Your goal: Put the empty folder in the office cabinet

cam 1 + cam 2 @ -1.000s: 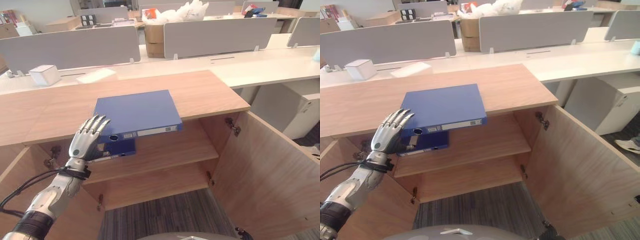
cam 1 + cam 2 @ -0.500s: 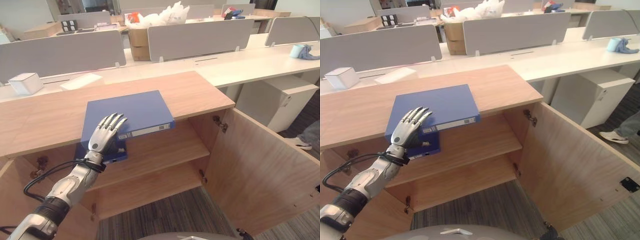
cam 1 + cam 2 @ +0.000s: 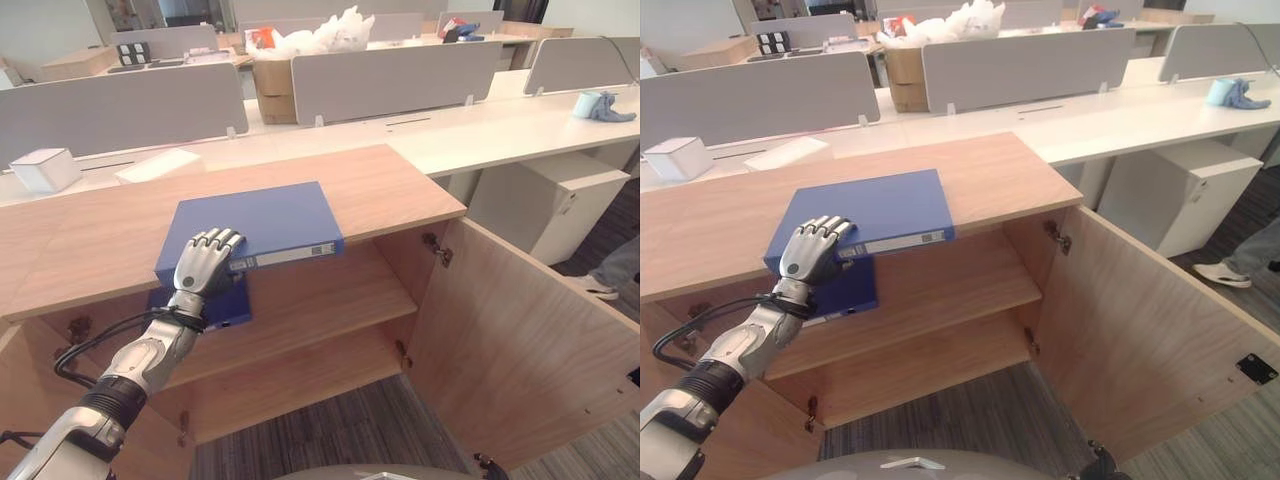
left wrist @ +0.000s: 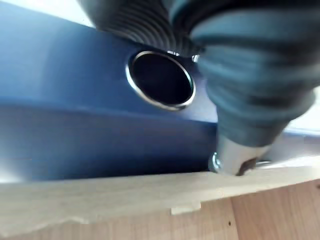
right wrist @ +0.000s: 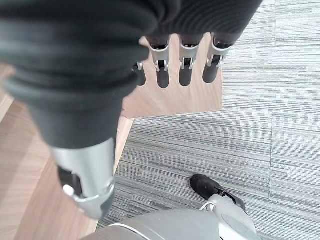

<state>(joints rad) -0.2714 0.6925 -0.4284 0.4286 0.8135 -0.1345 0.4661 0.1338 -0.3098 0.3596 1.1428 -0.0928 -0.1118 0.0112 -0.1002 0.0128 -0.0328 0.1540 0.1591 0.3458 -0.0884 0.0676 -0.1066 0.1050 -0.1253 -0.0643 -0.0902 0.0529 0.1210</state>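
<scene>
Left hand (image 3: pixel 205 262) curled its fingers over the spine edge of the blue folder (image 3: pixel 268 222), which lay on the cabinet top (image 3: pixel 390 185) overhanging the open shelves. It should grip firmly before sliding it off. Half a second earlier the fingers were spread flat. Right hand (image 5: pixel 182 62) hung relaxed, unclenched.

The folder (image 3: pixel 255 225) lies on the cabinet top (image 3: pixel 380 185), its near edge jutting over the front lip. The left robot hand (image 3: pixel 203 262) rests on the folder's near left corner. Below the folder, a second folder (image 3: pixel 222 303) sits on the cabinet's upper shelf (image 3: pixel 330 300). The open door (image 3: pixel 520 350) stands right of the folder.
</scene>
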